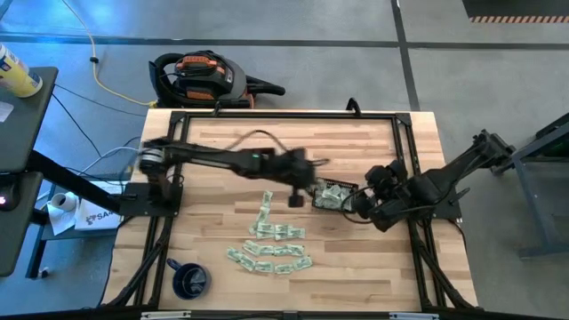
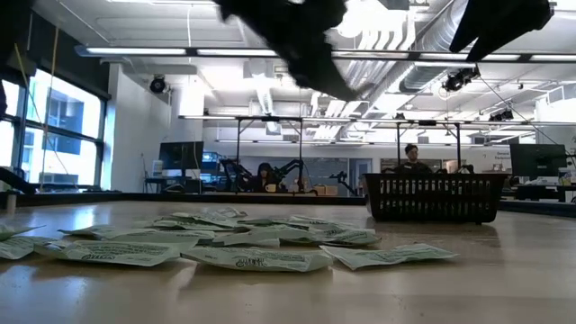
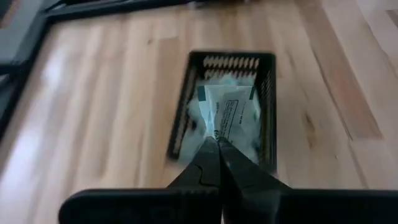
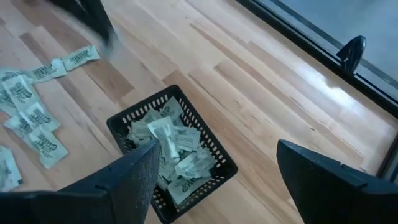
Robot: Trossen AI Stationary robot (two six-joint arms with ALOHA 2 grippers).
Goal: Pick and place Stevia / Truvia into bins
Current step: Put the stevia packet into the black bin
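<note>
Checking the black tray (image 4: 214,167) first, I see it partly filled with a loose heap of pale green and white sachets (image 4: 171,149), lying at mixed angles and overlapping. The tray stands on the wooden table (image 1: 222,284). More sachets (image 1: 271,249) lie flat on the table just beside the tray, on the side toward the dark blue mug (image 1: 188,279); their long axes point in mixed directions, several running roughly toward the tray. The left gripper (image 3: 216,144) hangs above the tray, fingers pressed together, and I see a sachet between them. The right gripper (image 4: 217,180) also sits over the tray, fingers spread wide with nothing held. In the low view, the tray's walls show as an open lattice.
</note>
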